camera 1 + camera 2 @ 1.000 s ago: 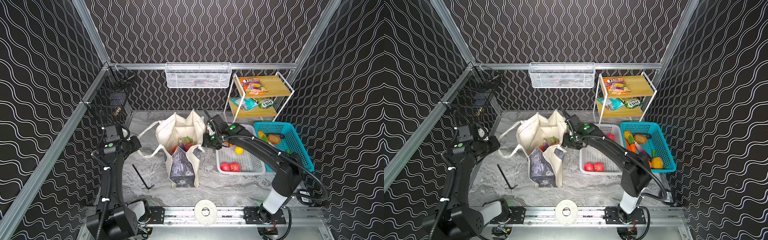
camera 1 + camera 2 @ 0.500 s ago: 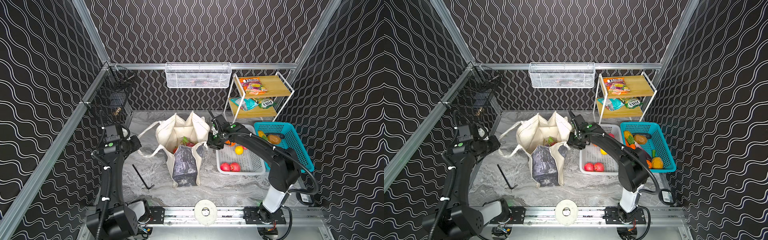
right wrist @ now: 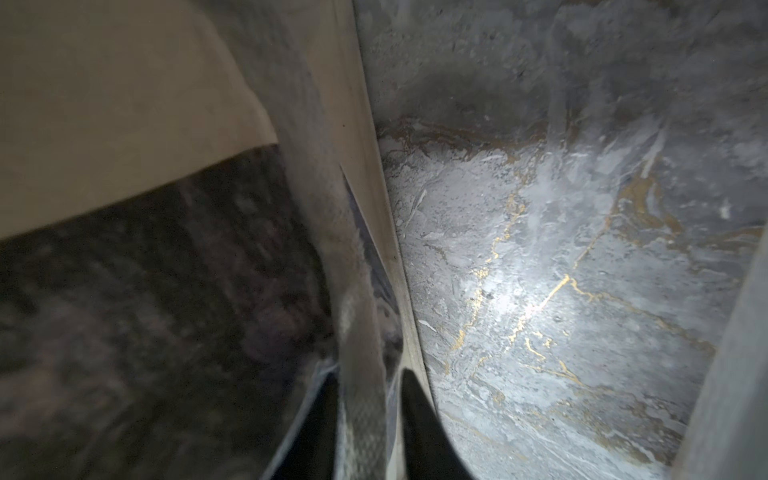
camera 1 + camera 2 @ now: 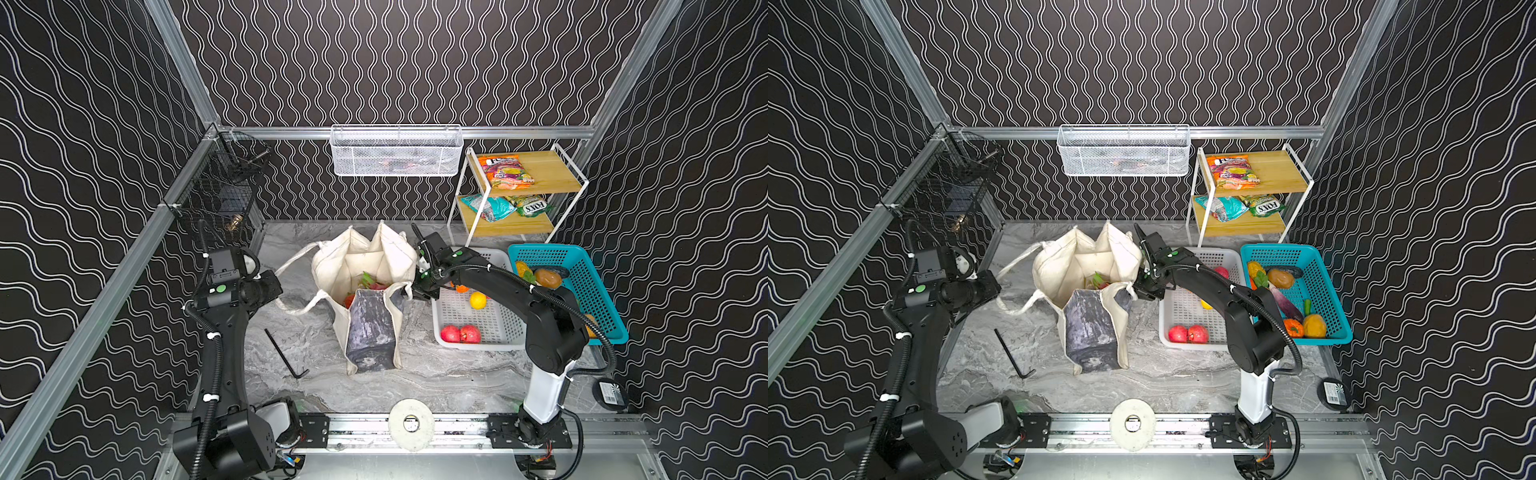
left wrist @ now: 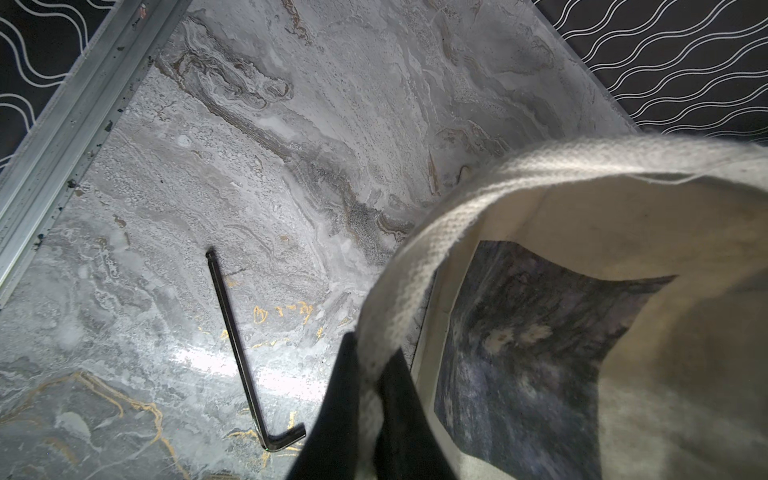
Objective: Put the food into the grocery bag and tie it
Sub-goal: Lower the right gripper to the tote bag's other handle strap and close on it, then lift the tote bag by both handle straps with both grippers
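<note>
Left wrist view: your left gripper (image 5: 372, 351) has its two black fingers (image 5: 338, 415) pressed together on the cream loop handle (image 5: 415, 249) of the grocery bag (image 5: 623, 332), pinching the woven band flat between them. A black hex key (image 5: 237, 345) lies on the marble tabletop (image 5: 291, 166) beside it, apart from the bag. In the right wrist view, your right gripper (image 3: 368, 374) has its fingers (image 3: 419, 419) drawn close, with a cream strap (image 3: 361, 399) and an edge of bag cloth filling the narrow gap. In both top views the bag stands upright and open at the middle of the table, its dark grey panel (image 4: 370, 332) facing the rail, with the left gripper (image 4: 274, 291) at its left handle and the right gripper (image 4: 415, 291) at its right rim. Red and green food (image 4: 368, 284) shows inside the bag. Two red apples (image 4: 459, 333) and a yellow fruit (image 4: 478, 300) sit in the white basket (image 4: 498, 343) just right of it
</note>
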`<state>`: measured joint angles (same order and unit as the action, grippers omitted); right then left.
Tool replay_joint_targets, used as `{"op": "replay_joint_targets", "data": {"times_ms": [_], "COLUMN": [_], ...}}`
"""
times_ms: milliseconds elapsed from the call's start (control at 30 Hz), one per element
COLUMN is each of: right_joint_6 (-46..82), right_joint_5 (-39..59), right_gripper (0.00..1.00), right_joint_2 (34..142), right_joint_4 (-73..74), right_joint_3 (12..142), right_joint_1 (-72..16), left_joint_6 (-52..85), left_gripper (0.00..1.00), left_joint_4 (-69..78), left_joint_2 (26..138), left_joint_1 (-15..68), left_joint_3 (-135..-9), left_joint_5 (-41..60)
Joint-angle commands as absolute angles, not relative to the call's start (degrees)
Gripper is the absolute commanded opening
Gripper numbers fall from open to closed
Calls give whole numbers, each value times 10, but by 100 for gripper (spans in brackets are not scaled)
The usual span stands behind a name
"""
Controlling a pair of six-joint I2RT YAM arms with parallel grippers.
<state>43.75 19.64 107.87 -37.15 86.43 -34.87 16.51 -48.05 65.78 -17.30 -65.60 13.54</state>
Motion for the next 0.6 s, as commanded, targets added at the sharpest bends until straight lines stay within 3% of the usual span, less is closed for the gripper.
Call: {"op": "replay_joint_targets", "data": {"times_ms": [0,167,367,567], "right_joint_6": [448,448,438,407], "right_joint_5": [204,173,49,18], "right_gripper": [13,0,0,0], "right_joint_2": [1066,1018,915,854], "right_joint_4": [-348,-371,-425,-459], "right_joint_3": [858,849,854,891], "right_joint_1": [-348,-334,-314,-310], "left_joint_6": [164,165,162,163], "left_gripper": [0,0,0,0], "left_joint_4": [-468,-472,-489,-507], "left_joint_2": [657,654,644,628], "left_joint_1": [-173,-174,-173,-173], "left_joint_3": [-662,-666,-684,-723], "left_joint_5": [142,143,147,175]}}
